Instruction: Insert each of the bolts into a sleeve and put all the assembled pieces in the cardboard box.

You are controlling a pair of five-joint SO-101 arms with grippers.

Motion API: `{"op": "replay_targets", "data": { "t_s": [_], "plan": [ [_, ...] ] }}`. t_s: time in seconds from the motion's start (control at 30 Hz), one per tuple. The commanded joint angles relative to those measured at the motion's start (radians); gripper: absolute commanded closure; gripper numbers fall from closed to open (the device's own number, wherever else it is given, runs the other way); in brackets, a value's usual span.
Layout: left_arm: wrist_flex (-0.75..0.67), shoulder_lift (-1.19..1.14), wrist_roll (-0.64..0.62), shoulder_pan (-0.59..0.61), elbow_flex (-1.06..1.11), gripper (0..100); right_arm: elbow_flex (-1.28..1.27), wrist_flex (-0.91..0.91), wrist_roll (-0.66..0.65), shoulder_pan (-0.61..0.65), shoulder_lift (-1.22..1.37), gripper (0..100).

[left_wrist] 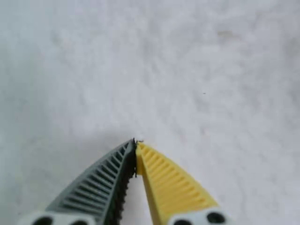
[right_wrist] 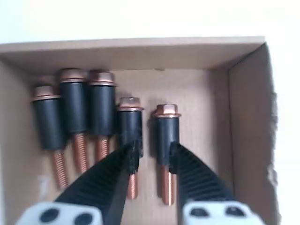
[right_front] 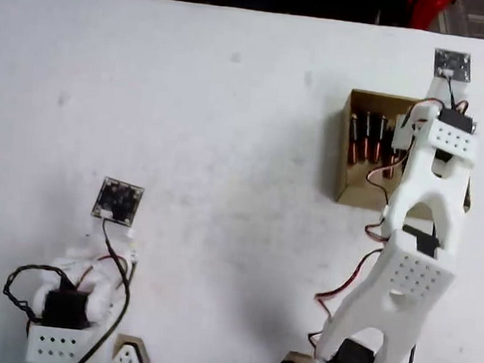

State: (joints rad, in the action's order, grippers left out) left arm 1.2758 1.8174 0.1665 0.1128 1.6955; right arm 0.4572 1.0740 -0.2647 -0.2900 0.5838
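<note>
Copper-toned threaded bolts (right_wrist: 166,185) sit inside smooth black cylindrical sleeves (right_wrist: 74,108): 5 assembled pieces lie side by side in the matte brown cardboard box (right_wrist: 140,47) at the far right of the white table (right_front: 232,103). The right gripper (right_wrist: 154,150) hangs over the box, its ribbed black fingers parted around the end piece (right_wrist: 167,131) without clamping it. This looks like the drop-off step. The next move calls for a straight lift that does not nudge the row. At the near left, the left gripper (left_wrist: 136,143) has its grey and yellow ribbed fingers pressed together on nothing.
</note>
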Motion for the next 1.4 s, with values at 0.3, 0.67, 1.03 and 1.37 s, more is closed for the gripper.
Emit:
{"op": "replay_targets", "data": {
  "t_s": [0.3, 0.67, 1.03, 1.37],
  "plan": [
    [0.008, 0.010, -0.110, 0.045, -0.003, 98, 0.046, 0.285, -0.003, 0.134, -0.298, 98.1],
    [0.011, 0.010, -0.114, 0.087, -0.003, 98, 0.046, 0.552, -0.002, 0.286, -0.584, 98.1],
    [0.011, 0.010, -0.114, 0.082, -0.003, 98, -0.112, 0.641, -0.002, 0.369, -1.013, 98.1],
    [0.011, 0.010, -0.114, 0.082, -0.003, 98, -0.572, 0.572, -0.002, 0.364, -1.541, 98.1]
  ]
}}
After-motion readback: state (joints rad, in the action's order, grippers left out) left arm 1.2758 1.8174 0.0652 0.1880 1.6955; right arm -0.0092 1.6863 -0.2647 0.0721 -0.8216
